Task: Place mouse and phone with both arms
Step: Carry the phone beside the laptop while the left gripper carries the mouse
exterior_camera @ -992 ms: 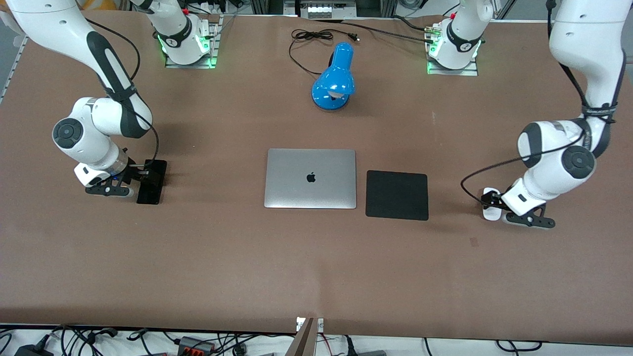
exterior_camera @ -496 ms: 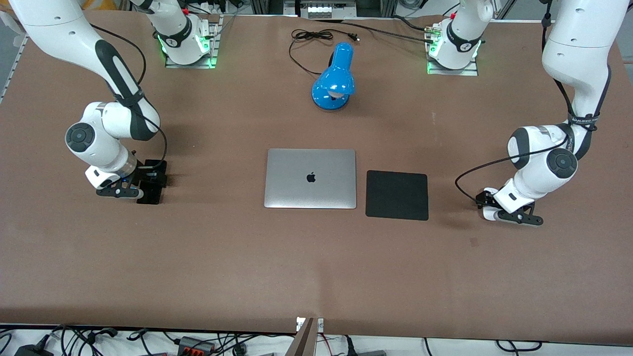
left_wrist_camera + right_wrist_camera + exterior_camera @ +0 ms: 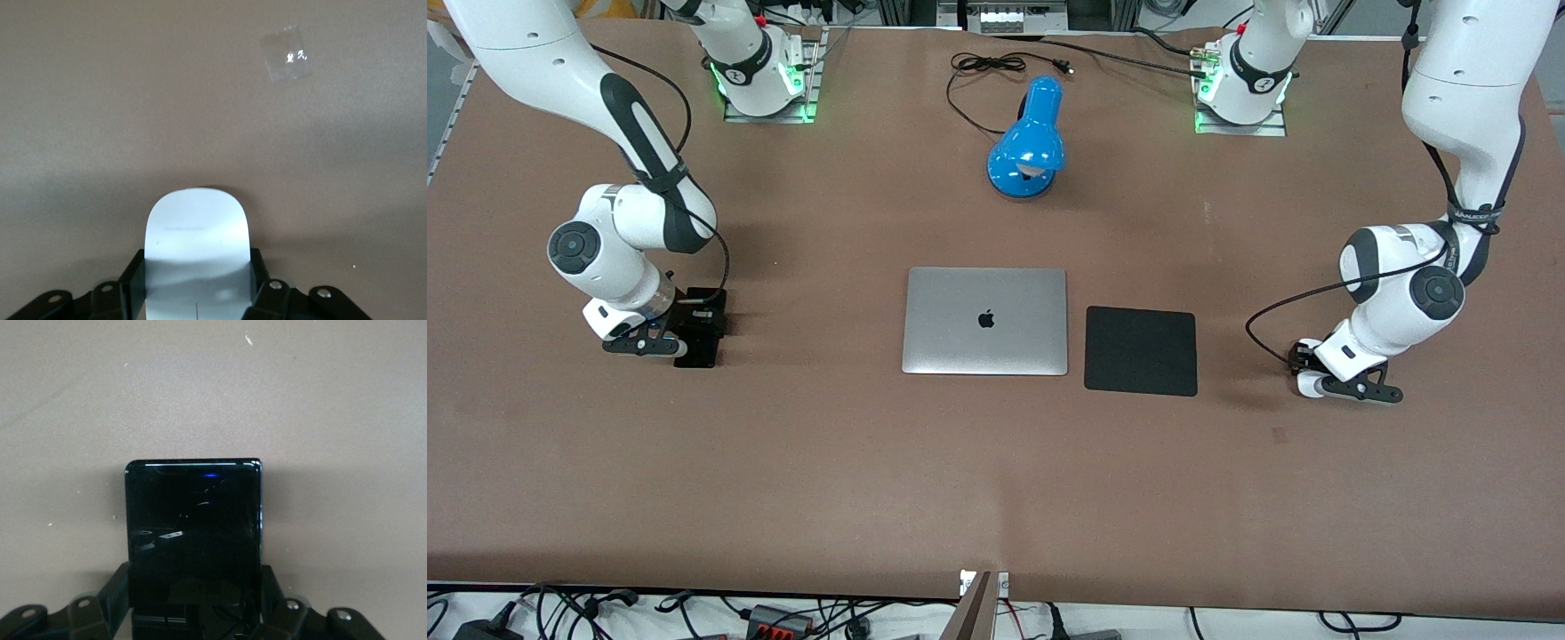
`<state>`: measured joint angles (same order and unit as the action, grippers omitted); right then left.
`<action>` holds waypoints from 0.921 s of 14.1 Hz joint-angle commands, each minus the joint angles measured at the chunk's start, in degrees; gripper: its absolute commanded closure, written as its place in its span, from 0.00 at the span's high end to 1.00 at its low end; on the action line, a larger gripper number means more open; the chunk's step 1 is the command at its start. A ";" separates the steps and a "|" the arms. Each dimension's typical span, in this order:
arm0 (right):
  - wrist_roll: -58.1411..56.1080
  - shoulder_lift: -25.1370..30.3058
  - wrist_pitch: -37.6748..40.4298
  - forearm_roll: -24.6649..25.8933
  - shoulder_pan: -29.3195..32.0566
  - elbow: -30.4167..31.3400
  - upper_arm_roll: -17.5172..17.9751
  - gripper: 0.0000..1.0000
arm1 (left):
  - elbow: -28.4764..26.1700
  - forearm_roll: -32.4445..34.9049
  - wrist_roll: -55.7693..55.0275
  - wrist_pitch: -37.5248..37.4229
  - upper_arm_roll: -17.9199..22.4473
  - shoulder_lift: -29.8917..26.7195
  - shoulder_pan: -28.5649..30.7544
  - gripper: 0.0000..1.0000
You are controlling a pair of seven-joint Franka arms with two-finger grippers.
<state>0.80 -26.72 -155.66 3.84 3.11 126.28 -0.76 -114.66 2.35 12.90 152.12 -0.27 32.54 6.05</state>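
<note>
We see the phone [image 3: 698, 331] at the middle left of the front frame, lying flat on the brown table [image 3: 996, 480] toward the right arm's end. The right gripper [image 3: 685, 331] is down on it, and in the right wrist frame its fingers [image 3: 115, 593] press both long edges, so we read it as clamped on the phone [image 3: 193, 533]. At the middle right of the front frame the mouse [image 3: 1305, 382] sits toward the left arm's end, with the left gripper [image 3: 1303, 369] closed across its flanks; the left wrist frame shows the mouse [image 3: 197, 247] between the fingers [image 3: 131, 287].

We judge the phone stiff, slim and glossy, so it could slip or tilt; taking it by the long edges near its middle seems best. The mouse looks light, hard and rounded, likely to squirt out unless pinched low on its widest sides.

The closed laptop [image 3: 985, 321] and the black mat [image 3: 1141, 350] lie at frame centre, well apart from both
</note>
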 commanded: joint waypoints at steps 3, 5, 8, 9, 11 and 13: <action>-0.02 2.19 0.52 0.55 0.32 -0.15 2.41 0.00 | 3.37 0.73 0.20 -11.53 -0.78 -6.69 0.10 0.37; 4.00 3.25 5.95 0.29 -0.12 -3.03 6.54 0.00 | 9.77 0.73 0.02 -23.83 -0.96 -8.54 -0.51 0.37; 12.36 2.20 13.44 -0.15 -4.75 -8.58 10.59 0.00 | 20.41 0.11 -1.03 -40.80 -2.88 -9.33 -0.86 0.37; 16.82 1.07 13.54 -0.15 -7.74 -9.90 10.60 0.00 | 23.83 0.29 -3.73 -46.07 -4.20 -9.77 -1.04 0.38; 24.57 -2.79 13.45 -0.15 -12.58 -13.41 10.69 0.00 | 27.99 0.64 -9.88 -52.95 -7.54 -9.86 -1.91 0.38; 29.41 -6.31 12.84 -0.15 -15.75 -16.40 10.78 0.00 | 28.35 0.81 -16.21 -53.60 -12.10 -10.12 -2.27 0.38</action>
<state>26.23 -28.37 -143.00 3.78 -10.55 114.61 10.27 -88.08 2.32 2.36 100.33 -8.63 21.58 4.09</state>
